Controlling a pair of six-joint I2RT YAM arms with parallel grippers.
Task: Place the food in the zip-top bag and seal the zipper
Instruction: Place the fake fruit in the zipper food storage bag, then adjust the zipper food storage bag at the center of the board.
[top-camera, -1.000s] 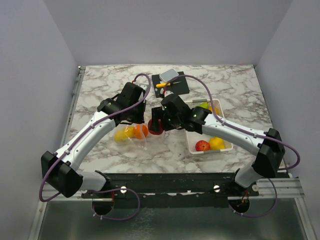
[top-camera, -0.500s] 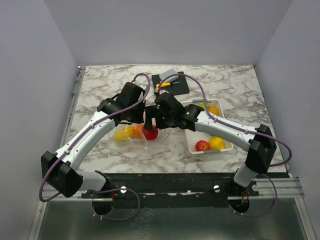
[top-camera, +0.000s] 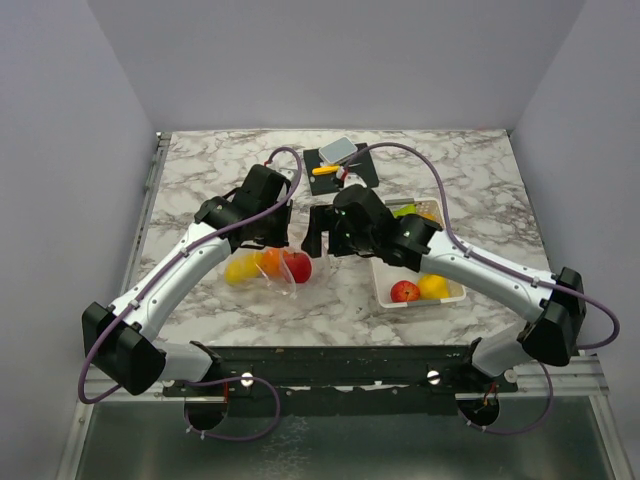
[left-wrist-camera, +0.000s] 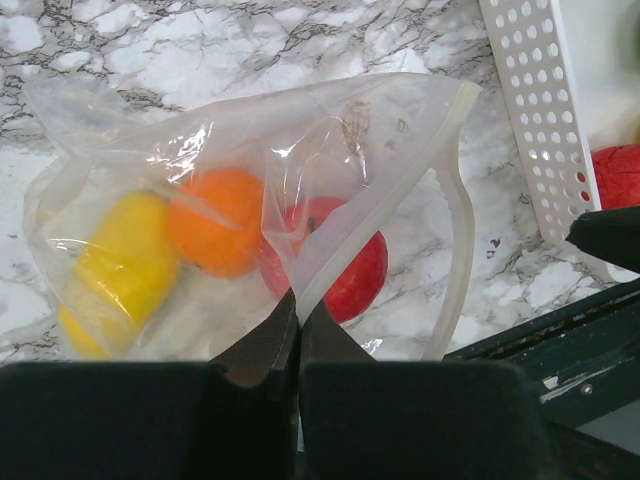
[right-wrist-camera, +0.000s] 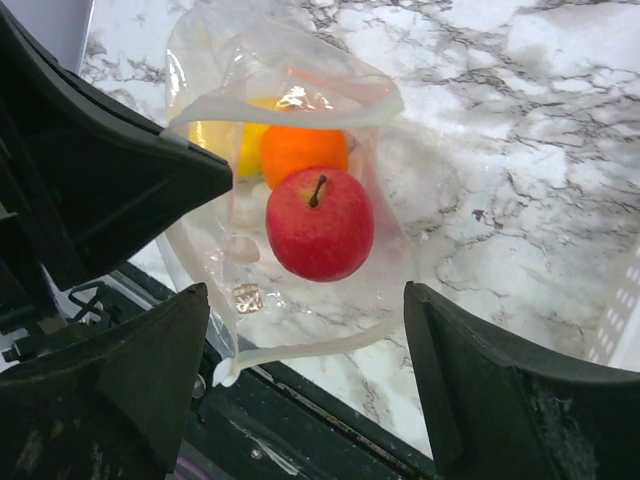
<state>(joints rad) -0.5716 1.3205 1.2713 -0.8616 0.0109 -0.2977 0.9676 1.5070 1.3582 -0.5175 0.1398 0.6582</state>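
Note:
The clear zip-top bag (top-camera: 268, 272) lies on the marble with its mouth held up. My left gripper (left-wrist-camera: 297, 312) is shut on the bag's upper edge. Inside the bag (left-wrist-camera: 330, 130) lie three pieces of food: a yellow fruit (left-wrist-camera: 120, 265), an orange (left-wrist-camera: 215, 220) and a red apple (right-wrist-camera: 320, 222). The pale zipper (right-wrist-camera: 330, 345) runs along the open mouth. Just right of the mouth, my right gripper (right-wrist-camera: 305, 300) stands open with nothing between its fingers. More food sits in the white basket (top-camera: 385, 292): a red fruit (top-camera: 405, 291), a yellow one (top-camera: 434, 286) and a green one (top-camera: 407, 210).
A black board (top-camera: 360, 172) with a yellow-handled knife (top-camera: 325, 169) and a grey block (top-camera: 338, 150) lies behind the arms. The basket wall (left-wrist-camera: 535, 110) stands right of the bag. A dark rail (top-camera: 340, 360) runs along the table's near edge.
The red apple, held by my right gripper a second ago, now lies inside the bag. That gripper opened and drew back to the right. The left gripper stayed put.

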